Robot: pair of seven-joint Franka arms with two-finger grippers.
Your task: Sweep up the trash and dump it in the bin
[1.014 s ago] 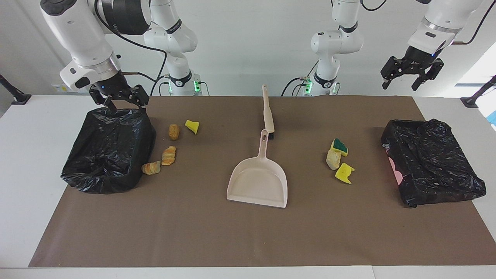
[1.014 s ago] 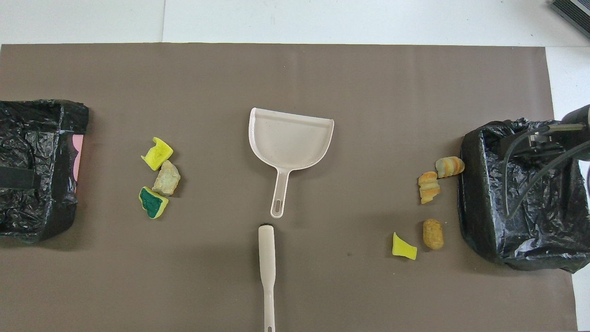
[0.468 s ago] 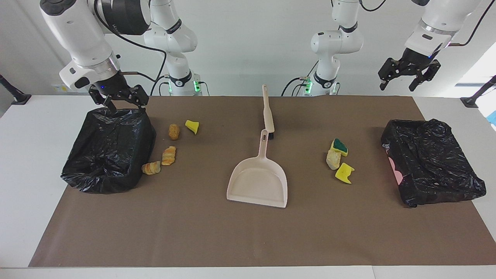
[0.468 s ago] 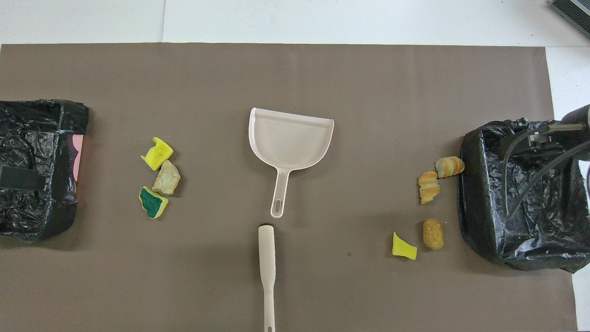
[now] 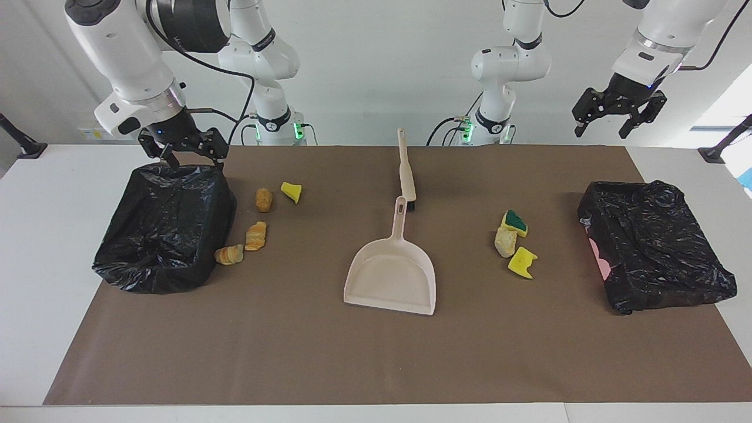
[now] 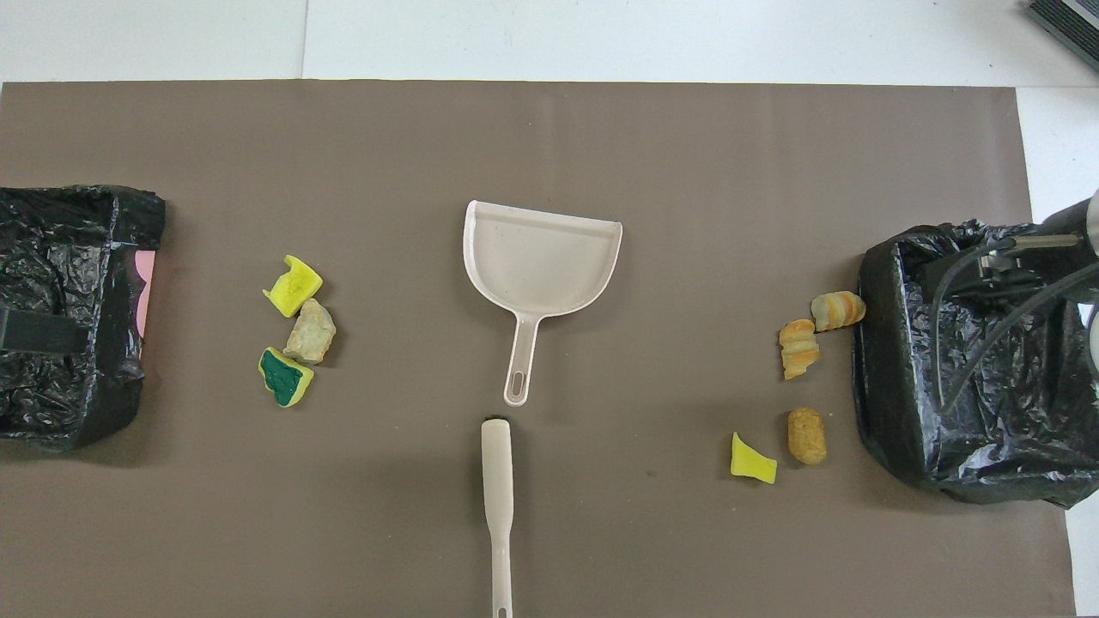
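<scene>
Higher now over the table's end, left pincer gapes; right pincer gapes; no legible writing.

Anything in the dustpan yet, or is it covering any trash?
The dustpan tray shows only bare beige plastic; no trash lies in it. All seven scraps sit on the brown mat, apart from it. Whatever is directly beneath the pan is covered.

left gripper raised and open-jawed, right gripper raised and open-jawed
</scene>
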